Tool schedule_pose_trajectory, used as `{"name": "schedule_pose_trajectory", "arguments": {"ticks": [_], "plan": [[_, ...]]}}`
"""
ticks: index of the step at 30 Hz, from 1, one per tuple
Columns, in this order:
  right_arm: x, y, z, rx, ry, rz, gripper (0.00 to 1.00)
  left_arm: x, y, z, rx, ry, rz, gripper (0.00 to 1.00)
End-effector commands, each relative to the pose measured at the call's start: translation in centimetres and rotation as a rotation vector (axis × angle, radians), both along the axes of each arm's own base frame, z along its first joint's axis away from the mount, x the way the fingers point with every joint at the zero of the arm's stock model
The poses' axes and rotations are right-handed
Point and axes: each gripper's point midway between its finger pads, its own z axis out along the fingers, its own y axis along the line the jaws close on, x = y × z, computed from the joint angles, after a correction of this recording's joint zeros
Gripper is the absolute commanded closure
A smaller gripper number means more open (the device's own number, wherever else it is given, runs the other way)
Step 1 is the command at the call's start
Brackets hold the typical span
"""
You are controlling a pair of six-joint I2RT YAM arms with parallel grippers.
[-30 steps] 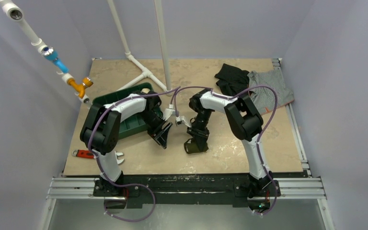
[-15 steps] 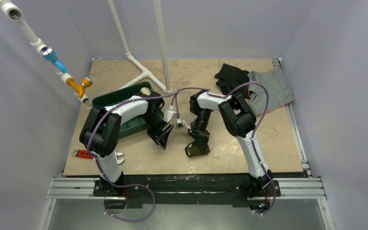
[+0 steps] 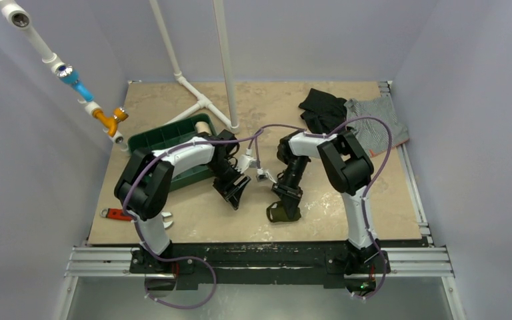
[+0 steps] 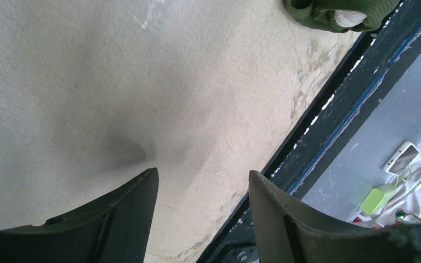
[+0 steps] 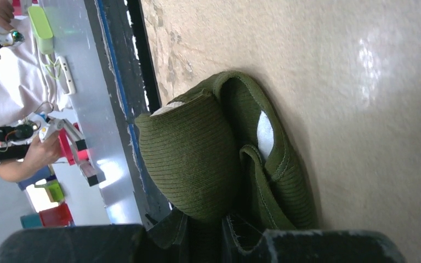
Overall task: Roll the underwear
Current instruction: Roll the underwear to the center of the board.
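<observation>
Right gripper (image 3: 286,199) is pinching, jaws nearly closed, the underwear (image 5: 197,159), a ribbed olive knit bunched into a plump roll with cream showing inside, lying on the mottled beige desk (image 4: 60,82) near its front edge. Left gripper (image 4: 203,181) is hanging spread apart, holding nothing.

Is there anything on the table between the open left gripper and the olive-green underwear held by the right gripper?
Nothing visible stands in the way. Only bare beige tabletop lies between the left gripper and the rolled olive-green ribbed cloth underwear, on which the right gripper is shut.
</observation>
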Motion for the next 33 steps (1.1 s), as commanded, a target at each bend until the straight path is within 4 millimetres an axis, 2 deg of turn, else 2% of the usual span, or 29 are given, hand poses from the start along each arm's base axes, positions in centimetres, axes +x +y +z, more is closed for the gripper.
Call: {"name": "schedule_pose_trajectory", "arguments": {"ticks": [1,5,10,14,18,24,29,33], "plan": [[5.1,-1.9,-5.8,-0.126,-0.181,-0.171,1.00,-1.4,-4.7,4.5,-0.288,-0.117,-0.206,0.40],[4.8,-2.1,-4.8,-0.078,-0.208,-0.165,1.00,0.1,-4.4,3.2,-0.204,-0.138,-0.149,0.40],[4.1,-2.6,-4.7,-0.060,-0.242,-0.154,1.00,1.9,-4.0,2.0,-0.143,-0.150,-0.075,0.40],[4.0,-2.9,-5.2,-0.082,-0.224,-0.170,1.00,2.6,-3.7,2.5,-0.172,-0.199,-0.081,0.40],[4.7,-2.6,-5.6,-0.094,-0.200,-0.183,1.00,2.7,-3.9,4.1,-0.205,-0.339,-0.158,0.40],[5.8,-2.2,-6.1,-0.104,-0.150,-0.180,1.00,1.1,-7.0,6.3,-0.276,-0.514,-0.335,0.40],[6.7,-1.6,-6.1,-0.091,-0.115,-0.170,1.00,-0.2,-10.7,6.0,-0.282,-0.674,-0.496,0.40],[7.2,-1.2,-6.2,-0.080,-0.106,-0.159,1.00,-1.4,-13.9,4.9,-0.295,-0.748,-0.572,0.39]]}}
